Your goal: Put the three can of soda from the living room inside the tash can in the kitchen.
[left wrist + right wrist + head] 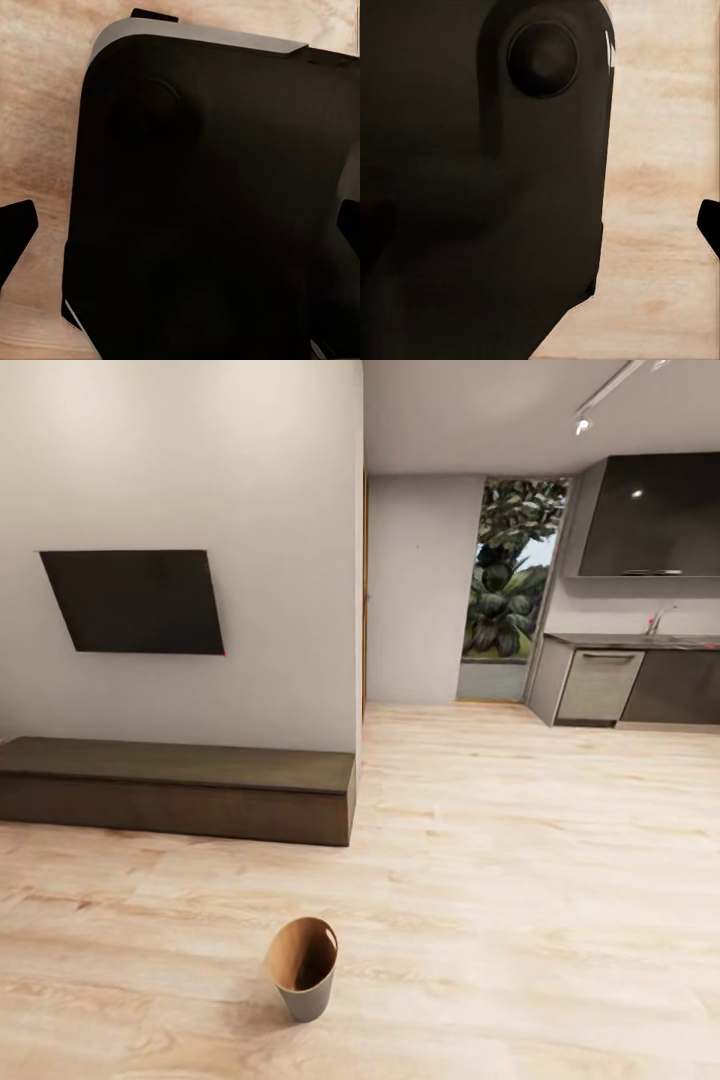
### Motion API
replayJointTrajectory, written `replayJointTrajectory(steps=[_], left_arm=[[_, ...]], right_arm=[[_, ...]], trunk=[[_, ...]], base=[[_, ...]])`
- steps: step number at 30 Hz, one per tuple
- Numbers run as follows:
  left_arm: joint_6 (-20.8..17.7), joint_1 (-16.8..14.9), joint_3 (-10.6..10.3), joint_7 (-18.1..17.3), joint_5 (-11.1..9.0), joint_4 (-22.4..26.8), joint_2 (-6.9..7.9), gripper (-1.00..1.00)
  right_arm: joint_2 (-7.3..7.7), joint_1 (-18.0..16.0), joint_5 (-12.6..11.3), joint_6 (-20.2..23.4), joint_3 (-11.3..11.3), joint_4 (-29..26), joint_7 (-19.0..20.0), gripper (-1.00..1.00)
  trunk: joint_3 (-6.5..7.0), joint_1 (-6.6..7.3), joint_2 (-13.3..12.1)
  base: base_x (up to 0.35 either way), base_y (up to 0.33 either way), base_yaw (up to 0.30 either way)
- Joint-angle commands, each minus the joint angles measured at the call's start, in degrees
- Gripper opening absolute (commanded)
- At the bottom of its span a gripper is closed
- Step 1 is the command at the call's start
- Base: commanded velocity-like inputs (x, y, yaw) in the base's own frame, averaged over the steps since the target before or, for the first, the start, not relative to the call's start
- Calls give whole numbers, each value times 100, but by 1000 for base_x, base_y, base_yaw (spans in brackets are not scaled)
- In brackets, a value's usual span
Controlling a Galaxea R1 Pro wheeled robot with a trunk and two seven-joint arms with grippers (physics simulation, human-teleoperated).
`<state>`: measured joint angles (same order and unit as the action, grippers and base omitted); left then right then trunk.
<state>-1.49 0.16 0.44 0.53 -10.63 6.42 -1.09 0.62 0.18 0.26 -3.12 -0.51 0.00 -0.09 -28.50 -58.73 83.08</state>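
Near centre of the pale plank floor, head view: tash can, round, brown inside, grey outside, tilted slightly, oval hand-hole near the rim, standing alone and well apart from furniture. Far left: long dark bench against the white wall, black wall TV mounted above it. Far right: kitchen area with grey cabinets, dark countertop, tap, dark upper panel. Between wall and kitchen: tall window showing green foliage. Ceiling track light upper right.

Left wrist view: large black rounded robot body part with grey edge over wood-grain floor; dark fingertips at both picture edges, set wide apart, nothing between them but the body part behind. Left pincer state: wide, holding nothing.

Right wrist view: black rounded housing with a round knob, plank floor beside it; one dark fingertip at the edge. Right pincer state: cannot tell.
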Motion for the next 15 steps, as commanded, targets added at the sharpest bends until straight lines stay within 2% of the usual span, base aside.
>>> replayJointTrajectory(steps=[1,15], left_arm=[[0,0,0,0,0,0,-1,100],[0,0,0,0,0,0,-9,100]], right_arm=[[0,0,0,-1,1,0,0,100],[0,-2,0,1,0,0,0,100]], trunk=[[0,0,0],[0,0,0]], base=[[340,0,0],[340,0,0]])
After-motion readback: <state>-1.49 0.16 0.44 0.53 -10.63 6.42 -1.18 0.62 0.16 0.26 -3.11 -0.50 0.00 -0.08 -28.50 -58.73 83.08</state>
